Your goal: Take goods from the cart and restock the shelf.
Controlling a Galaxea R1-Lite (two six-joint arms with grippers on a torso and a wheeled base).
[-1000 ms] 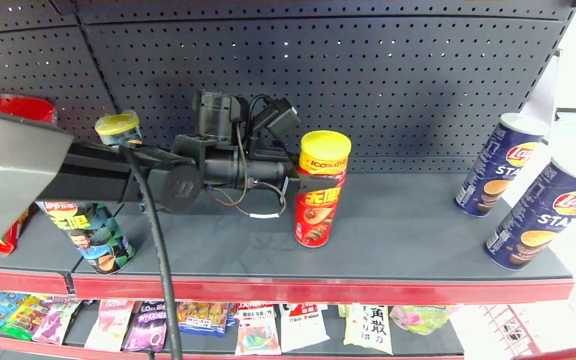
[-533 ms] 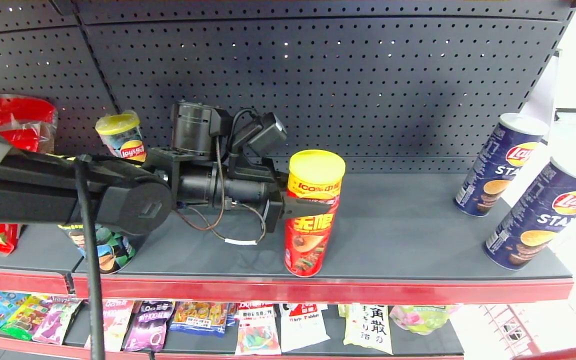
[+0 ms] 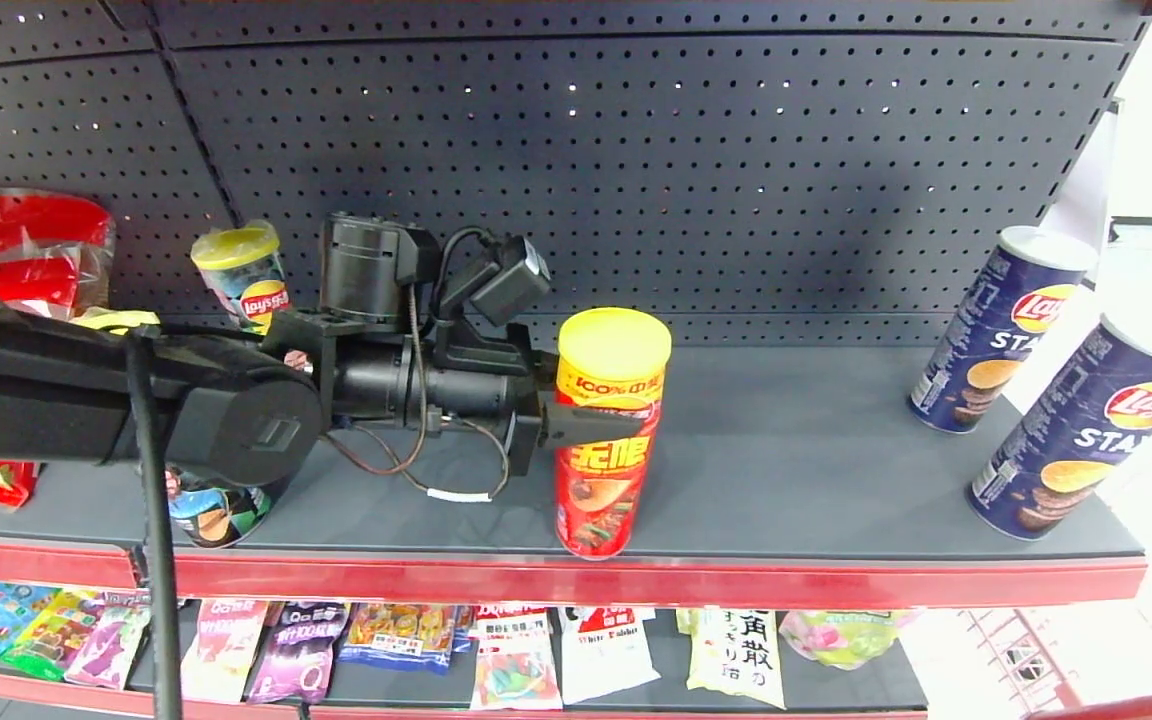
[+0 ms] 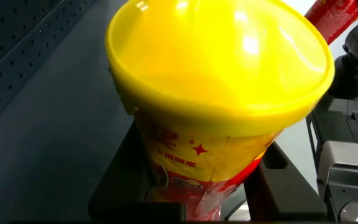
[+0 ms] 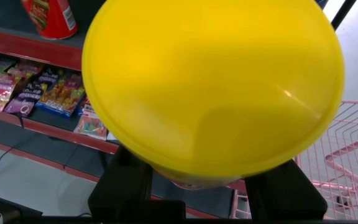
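Note:
A tall red chip can (image 3: pixel 608 440) with a yellow lid is upright at the front edge of the dark shelf (image 3: pixel 796 470), near the middle. My left gripper (image 3: pixel 596 422) comes in from the left and is shut on the can's upper half. Whether the can's base rests on the shelf cannot be told. From the left wrist, the same red can (image 4: pixel 222 99) sits between the left gripper's (image 4: pixel 204 186) dark fingers. My right gripper (image 5: pixel 207 186) is shut on another yellow-lidded can (image 5: pixel 210 87), held out in front of the shelves.
Two blue chip cans (image 3: pixel 996 330) (image 3: pixel 1086 430) stand at the shelf's right end. A short yellow-lidded can (image 3: pixel 241 270), a printed can (image 3: pixel 211 510) and red bags (image 3: pixel 16 240) are at the left. Snack packets (image 3: pixel 516 655) lie on the lower shelf. A pink cart (image 5: pixel 347 162) is below.
My left arm has drawn back toward the shelf's front edge and slightly left, carrying the red can with it. The blue cans have not moved.

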